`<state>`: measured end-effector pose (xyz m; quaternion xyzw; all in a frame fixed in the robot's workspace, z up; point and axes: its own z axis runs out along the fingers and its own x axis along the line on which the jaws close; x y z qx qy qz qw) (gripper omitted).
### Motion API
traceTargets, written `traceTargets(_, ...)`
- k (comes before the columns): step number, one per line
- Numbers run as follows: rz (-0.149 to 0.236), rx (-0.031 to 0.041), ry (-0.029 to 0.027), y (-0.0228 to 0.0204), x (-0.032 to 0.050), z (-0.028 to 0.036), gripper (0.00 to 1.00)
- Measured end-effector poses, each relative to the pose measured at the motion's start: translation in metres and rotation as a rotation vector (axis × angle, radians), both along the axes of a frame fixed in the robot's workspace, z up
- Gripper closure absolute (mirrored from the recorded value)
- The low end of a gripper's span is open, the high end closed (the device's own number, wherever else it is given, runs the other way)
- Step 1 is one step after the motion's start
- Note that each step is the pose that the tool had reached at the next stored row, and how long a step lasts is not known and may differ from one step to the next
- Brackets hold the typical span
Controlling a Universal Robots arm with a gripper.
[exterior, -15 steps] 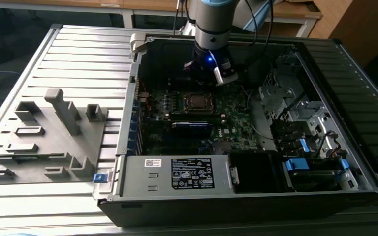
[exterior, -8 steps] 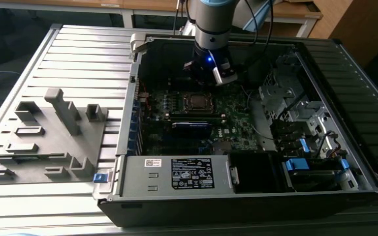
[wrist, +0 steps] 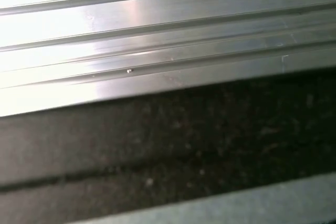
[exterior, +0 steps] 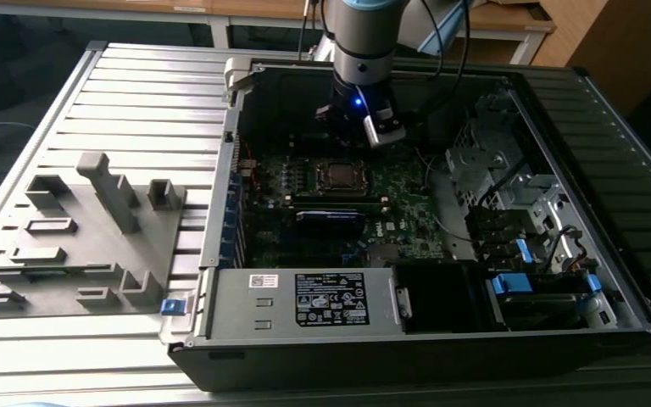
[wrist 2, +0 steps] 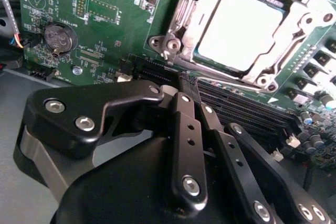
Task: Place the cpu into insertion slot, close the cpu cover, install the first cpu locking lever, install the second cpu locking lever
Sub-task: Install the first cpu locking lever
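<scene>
- Well off toward the exterior view's left of the cpu point(exterior: 336, 174): a grey moulded fixture point(exterior: 77, 237), lying on the ribbed metal table point(exterior: 133, 93) outside the open computer case point(exterior: 221, 254).
- Around the cpu: the green motherboard point(exterior: 405, 203), flat on the floor of the case.
- The landmark itself: seated flat in its socket, dull silver top facing up.
- Laid down over the cpu, framing it on all sides: the cpu cover point(wrist 2: 184, 19), with the chip's top showing through its window in the second wrist view.
- Just beyond the cpu, hanging from the arm point(exterior: 359, 42): the gripper point(wrist 2: 188, 85), fingers pressed together with nothing between them, tips close beside the socket and off the chip.
- Nearer the camera than the cpu: a white-labelled power supply box point(exterior: 325, 301).
- Toward the exterior view's right of the cpu: drive bays with blue tabs point(exterior: 512, 284).
</scene>
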<state>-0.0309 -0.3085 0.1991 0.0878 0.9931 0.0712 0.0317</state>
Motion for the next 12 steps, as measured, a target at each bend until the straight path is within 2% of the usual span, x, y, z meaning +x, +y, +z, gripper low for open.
traceTargets(8,-0.011,-0.0003,0.0,0.0002,-0.0021,-0.0001,0.89)
traceTargets(12,-0.037,-0.0001,-0.0001,0.0006,-0.0023,-0.0004,0.89)
